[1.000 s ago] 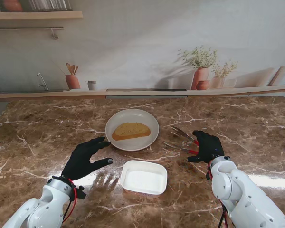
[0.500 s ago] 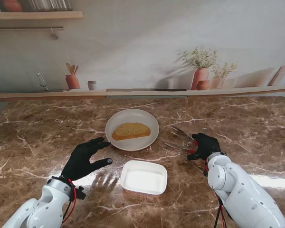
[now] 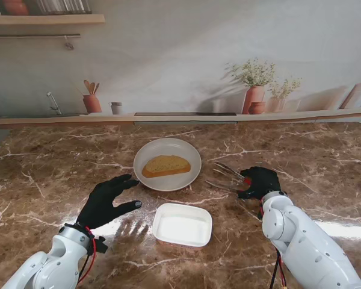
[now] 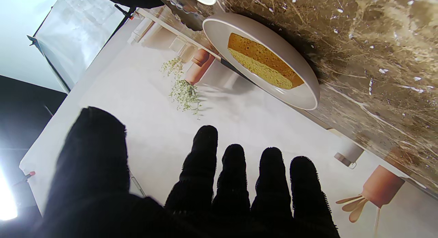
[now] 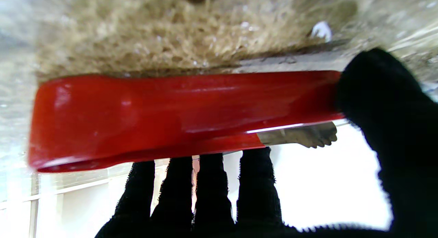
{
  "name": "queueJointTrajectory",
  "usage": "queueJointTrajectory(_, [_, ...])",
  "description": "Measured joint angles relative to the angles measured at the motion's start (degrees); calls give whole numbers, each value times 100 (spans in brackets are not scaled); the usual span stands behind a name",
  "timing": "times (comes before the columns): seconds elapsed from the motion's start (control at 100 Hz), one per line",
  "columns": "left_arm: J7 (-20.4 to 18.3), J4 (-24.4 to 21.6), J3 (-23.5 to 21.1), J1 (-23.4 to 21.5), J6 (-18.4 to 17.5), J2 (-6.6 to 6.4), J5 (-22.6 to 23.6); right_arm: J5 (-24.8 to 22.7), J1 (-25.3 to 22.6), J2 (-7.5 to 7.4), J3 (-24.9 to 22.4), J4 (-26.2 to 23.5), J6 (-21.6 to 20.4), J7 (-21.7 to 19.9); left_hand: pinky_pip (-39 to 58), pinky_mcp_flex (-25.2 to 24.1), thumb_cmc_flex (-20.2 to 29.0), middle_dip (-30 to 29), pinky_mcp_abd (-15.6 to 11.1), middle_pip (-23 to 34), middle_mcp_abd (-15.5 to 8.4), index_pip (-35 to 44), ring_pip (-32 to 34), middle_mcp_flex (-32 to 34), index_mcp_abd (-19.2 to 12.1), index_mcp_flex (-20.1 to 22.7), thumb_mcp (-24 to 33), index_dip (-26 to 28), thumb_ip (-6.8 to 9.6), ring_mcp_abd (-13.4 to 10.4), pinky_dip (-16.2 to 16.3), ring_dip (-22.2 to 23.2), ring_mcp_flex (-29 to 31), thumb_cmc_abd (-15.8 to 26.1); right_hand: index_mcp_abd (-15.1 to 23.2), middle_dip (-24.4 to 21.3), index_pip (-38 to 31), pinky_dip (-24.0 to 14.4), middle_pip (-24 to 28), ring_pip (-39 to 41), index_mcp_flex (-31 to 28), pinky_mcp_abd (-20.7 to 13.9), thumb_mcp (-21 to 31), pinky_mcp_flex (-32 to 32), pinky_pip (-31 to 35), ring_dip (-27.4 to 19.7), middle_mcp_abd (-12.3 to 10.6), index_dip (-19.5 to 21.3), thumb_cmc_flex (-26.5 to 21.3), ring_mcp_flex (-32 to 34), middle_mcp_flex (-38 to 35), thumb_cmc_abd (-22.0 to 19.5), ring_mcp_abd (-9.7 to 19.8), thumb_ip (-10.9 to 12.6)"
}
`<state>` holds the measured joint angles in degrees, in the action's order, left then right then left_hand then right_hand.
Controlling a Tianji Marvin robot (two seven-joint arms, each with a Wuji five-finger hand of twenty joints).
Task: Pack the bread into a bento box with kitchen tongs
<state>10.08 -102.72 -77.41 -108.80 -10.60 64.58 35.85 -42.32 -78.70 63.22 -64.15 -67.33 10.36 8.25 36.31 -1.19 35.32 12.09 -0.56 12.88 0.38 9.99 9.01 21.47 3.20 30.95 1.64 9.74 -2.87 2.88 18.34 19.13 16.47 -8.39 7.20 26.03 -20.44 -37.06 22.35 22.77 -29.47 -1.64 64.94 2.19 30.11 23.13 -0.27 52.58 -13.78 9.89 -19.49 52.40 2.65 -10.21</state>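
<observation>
Half the tongs (image 3: 228, 179) hidden under the right hand (image 3: 262, 182).

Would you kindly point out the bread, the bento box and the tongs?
bread (image 3: 166, 165), stand view, middle of the slice.
bento box (image 3: 182, 229), stand view, bare white floor.
tongs (image 3: 227, 178), stand view, metal arms beside the right hand.

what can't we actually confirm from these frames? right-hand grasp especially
- Stand view: the right robot hand covers the tongs handles, so finger contact is hidden.
- Right wrist view: the red handle fills the frame, the marble is blurred, and only one tong tip is clearly in view; whether the grip is closed is unclear.
- Left wrist view: the bento box is cut off at the edge; the left robot hand blocks the foreground.
</observation>
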Motion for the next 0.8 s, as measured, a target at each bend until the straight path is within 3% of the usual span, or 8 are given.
queueJointTrajectory(0.29, [-8,0,-9,-10,1,-2,-3,6,38,-4,17,31,122,-31,0,0,0,0,0,0,0,50,0,0,0,0,0,0,0,0,0,0,0,0,374,-61,-12,0,-106,60,-6,36,-28,-196,86,40,-10,24,0,360,-377,33,0,-10])
queueJointTrajectory(0.48, [-15,0,-9,-15,-1,-3,-4,-66,23,-24,-27,-2,115,-152,0,0,0,0,0,0,0,60,0,0,0,1,0,0,0,0,0,0,0,0,467,-78,-18,0,-177,60,168,87,90,-218,155,40,-99,-54,1,360,-290,409,0,-10])
queueJointTrajectory(0.67, [-24,0,-8,-15,-8,-5,-4,-150,-95,-31,-127,-44,46,-108,0,0,0,0,0,0,0,61,0,0,0,1,0,0,0,0,0,0,0,0,526,-131,202,0,-208,60,247,95,292,-277,224,40,-132,-670,-56,362,-215,576,0,-10])
queueJointTrajectory(0.8, [-37,4,-8,-13,-14,-6,-5,-124,-103,-16,-101,54,45,186,0,0,0,0,0,0,0,67,0,0,0,2,0,0,0,0,0,0,0,1,674,-133,225,0,-208,81,-105,143,292,-347,313,42,-174,-748,-64,597,-533,514,0,-10])
